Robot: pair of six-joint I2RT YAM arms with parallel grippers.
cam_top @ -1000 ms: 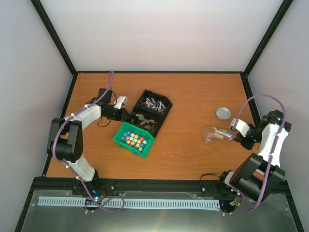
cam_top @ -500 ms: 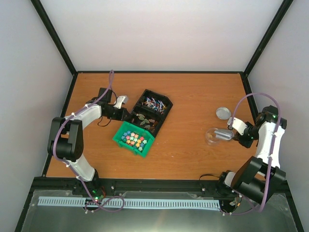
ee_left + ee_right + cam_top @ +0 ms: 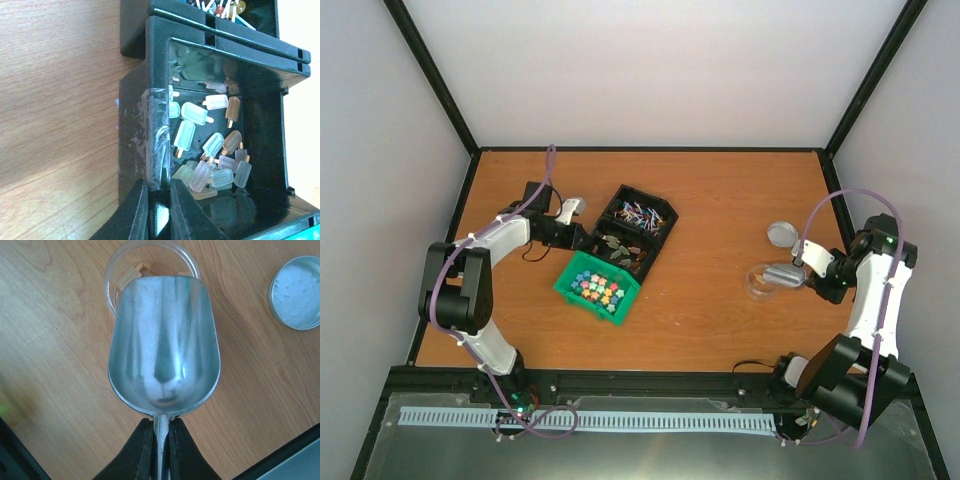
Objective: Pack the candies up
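The candies, thin red, blue and white sweets, lie in the far compartment of the black bin; a few show at the top of the left wrist view. The near compartment holds pastel popsicle-shaped sweets. My left gripper is shut on the black bin's left wall. My right gripper is shut on the handle of the metal scoop, which is empty. The scoop's front lip hangs over the open clear jar, which holds a few pale brownish pieces.
A green bin of small colourful sweets touches the black bin's near side. The jar's round lid lies on the table beyond the jar, towards the right wall. Black frame posts stand close to the right arm.
The right arm has lifted and drawn its wrist up and back, and the scoop has shifted slightly over the jar. The left arm and the bins have not moved.
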